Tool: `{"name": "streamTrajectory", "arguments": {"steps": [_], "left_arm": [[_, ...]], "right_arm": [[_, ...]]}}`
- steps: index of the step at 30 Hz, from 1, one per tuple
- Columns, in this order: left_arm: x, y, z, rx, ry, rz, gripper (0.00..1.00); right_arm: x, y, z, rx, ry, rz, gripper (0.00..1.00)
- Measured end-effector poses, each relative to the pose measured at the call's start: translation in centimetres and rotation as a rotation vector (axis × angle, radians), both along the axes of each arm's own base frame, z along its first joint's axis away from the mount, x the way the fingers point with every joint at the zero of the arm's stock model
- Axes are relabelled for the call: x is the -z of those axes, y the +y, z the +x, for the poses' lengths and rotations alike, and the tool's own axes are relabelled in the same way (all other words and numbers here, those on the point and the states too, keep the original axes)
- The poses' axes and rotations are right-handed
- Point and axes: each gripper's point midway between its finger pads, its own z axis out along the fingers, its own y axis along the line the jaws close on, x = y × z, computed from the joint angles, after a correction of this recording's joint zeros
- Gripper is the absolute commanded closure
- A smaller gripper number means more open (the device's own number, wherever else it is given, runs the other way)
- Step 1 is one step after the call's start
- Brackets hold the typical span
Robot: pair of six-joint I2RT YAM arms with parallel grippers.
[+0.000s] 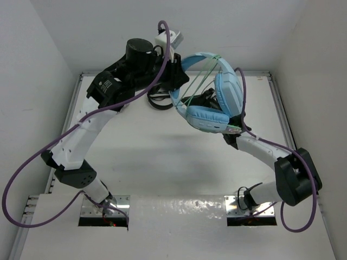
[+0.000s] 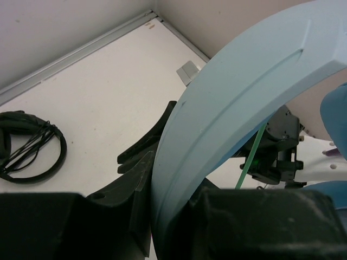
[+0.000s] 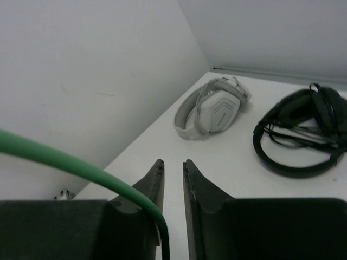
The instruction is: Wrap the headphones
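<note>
The headphones (image 1: 217, 95) were held up off the tabletop (image 1: 162, 157) toward its far side. The blue headband (image 2: 233, 97) was clenched in the left claw (image 1: 176, 76), and the pale green cable (image 1: 199, 81) was strung across the arch. The right claw (image 3: 173, 162) was parted by a slim gap with nothing between its fingers, the cable draped over one of them, while grey-white headphones (image 3: 214, 108) and black headphones (image 3: 298, 135) were seen lying on the tabletop beyond.

Light blue headphones (image 1: 209, 116) carry a green cable (image 3: 65, 162), and beyond the black right gripper (image 3: 173, 162) lie grey-white headphones (image 3: 214, 108) and black headphones (image 3: 298, 135) on a white table (image 3: 238, 162).
</note>
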Motion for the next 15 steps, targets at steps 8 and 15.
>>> {"name": "streamTrajectory", "arguments": {"steps": [8,15], "left_arm": [[-1.5,0.3,-0.2,-0.016,-0.001,-0.046,1.00],[-2.3,0.5,-0.1,-0.043,0.011,-0.084,1.00]], "right_arm": [[2.4,-1.5,0.9,0.105,0.106,0.013,0.83],[2.9,-3.0,0.9,0.187,0.145,-0.013,1.00]]}}
